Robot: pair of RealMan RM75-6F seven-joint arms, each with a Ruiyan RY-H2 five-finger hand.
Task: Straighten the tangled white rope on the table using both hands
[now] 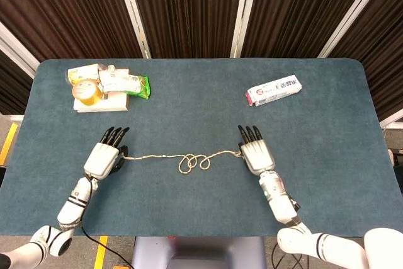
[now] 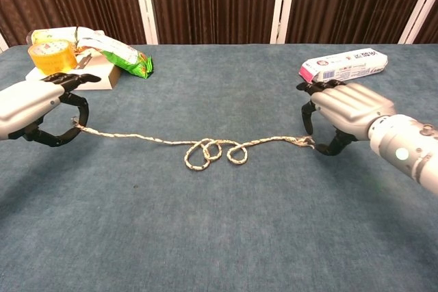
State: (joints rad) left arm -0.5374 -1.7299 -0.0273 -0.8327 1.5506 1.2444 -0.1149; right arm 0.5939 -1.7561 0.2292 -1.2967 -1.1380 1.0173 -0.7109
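The white rope (image 1: 194, 161) lies across the middle of the blue table (image 1: 201, 212), with a knot of loops (image 2: 212, 150) at its centre. My left hand (image 1: 104, 157) pinches the rope's left end between thumb and fingers, and in the chest view my left hand (image 2: 34, 107) holds that end slightly off the cloth. My right hand (image 1: 255, 152) sits at the rope's frayed right end. In the chest view my right hand (image 2: 342, 111) is curled over that end (image 2: 308, 143), with a gap between its fingers and thumb; I see no grip on it.
A white and pink pack (image 1: 273, 90) lies at the back right, just behind my right hand. At the back left is a pile: a yellow tape roll (image 1: 87, 91), a green packet (image 1: 129, 84) and a white box (image 2: 75, 74).
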